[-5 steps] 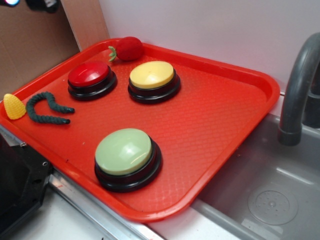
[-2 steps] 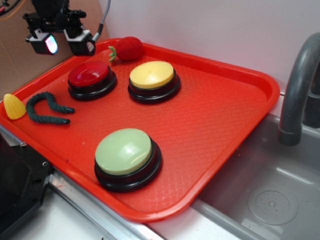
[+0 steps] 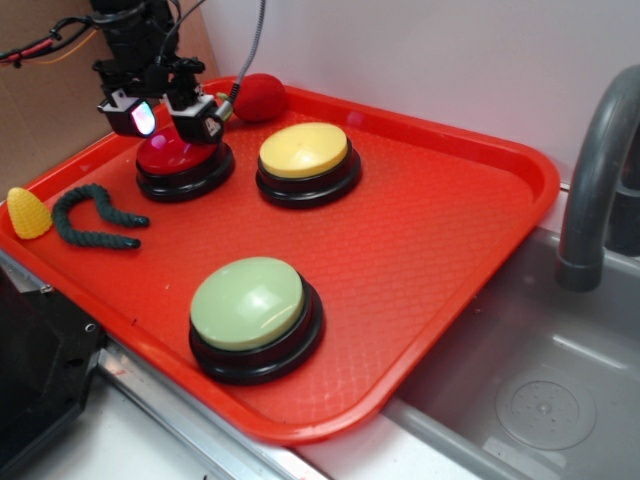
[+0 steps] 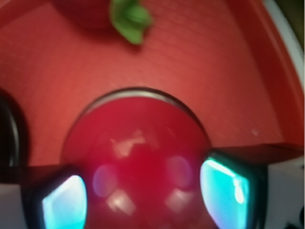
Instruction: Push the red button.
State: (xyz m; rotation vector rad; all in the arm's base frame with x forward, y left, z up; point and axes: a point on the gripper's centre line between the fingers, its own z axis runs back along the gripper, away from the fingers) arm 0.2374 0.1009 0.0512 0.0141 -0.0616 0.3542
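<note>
Hovering right over the red button, my gripper hangs with its jaws parted and nothing between them; in the wrist view the two fingertips frame the glossy dome on either side, so the button sits centred beneath me. That spread makes sense to me for a press: the fingers would straddle the crown, though I judge a pinched-together tip might give a firmer push. The button stands in the far left part of the red tray, on its black base, with the yellow button just beside it and the pale green button well apart, nearer the front edge. The strawberry toy lies just behind the target at the tray's back rim, close enough that I would keep the descent straight down. From the exterior view I cannot tell whether the fingertips already touch the dome or sit just above it. A green rope piece and a small yellow toy lie at the left edge, out of my path.
</note>
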